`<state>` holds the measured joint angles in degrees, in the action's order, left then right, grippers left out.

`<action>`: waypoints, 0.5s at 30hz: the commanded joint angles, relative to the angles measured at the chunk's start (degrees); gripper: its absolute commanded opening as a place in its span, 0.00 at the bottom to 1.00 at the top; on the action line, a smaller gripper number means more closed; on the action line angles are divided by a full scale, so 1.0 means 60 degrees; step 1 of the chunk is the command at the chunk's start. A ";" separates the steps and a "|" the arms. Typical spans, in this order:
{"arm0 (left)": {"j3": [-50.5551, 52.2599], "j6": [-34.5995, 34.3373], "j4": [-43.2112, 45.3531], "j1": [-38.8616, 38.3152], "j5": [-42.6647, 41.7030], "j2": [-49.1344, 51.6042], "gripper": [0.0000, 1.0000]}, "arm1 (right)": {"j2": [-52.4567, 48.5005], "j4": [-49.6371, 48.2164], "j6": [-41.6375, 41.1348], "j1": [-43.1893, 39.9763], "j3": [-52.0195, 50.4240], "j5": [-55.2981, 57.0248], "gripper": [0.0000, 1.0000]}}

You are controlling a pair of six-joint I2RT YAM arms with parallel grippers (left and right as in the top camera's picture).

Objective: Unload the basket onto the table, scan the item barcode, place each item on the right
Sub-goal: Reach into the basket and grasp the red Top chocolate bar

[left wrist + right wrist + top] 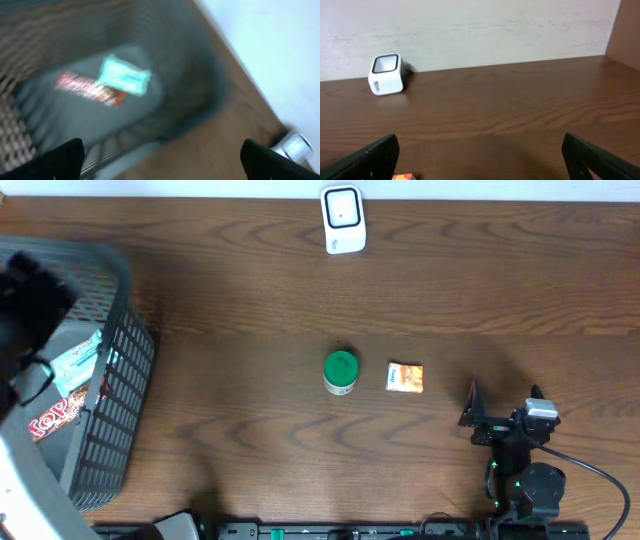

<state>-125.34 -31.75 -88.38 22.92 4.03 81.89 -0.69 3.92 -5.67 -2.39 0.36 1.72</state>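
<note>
The white barcode scanner (pixel 341 220) stands at the table's far edge, also in the right wrist view as the scanner (pixel 386 75). A green-lidded jar (pixel 340 372) and a small orange packet (pixel 405 377) lie mid-table. My right gripper (pixel 502 404) rests open at the near right, nothing between its jaws (pixel 482 165); only the orange packet's corner (pixel 402 176) shows by its left finger. My left gripper (pixel 165 162) hangs open and empty over the basket (pixel 125 390). The left wrist view is blurred. A teal packet (pixel 122 75) and a red packet (pixel 90 89) lie inside the basket.
The dark mesh basket (pixel 200 100) fills the table's left end, with the teal packet (pixel 75 360) and red packet (pixel 50 415) in it. The black left arm (pixel 30 295) hangs above its far side. A pale wall runs behind the table.
</note>
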 commanded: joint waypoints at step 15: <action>0.7661 -0.4076 0.3275 0.2885 0.0025 0.0266 1.00 | 0.0051 0.0033 -0.0084 0.0025 -0.0007 -0.0018 0.99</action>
<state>-85.71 -51.75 -72.12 40.03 3.55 83.46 -0.69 3.90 -5.67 -2.39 0.36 1.72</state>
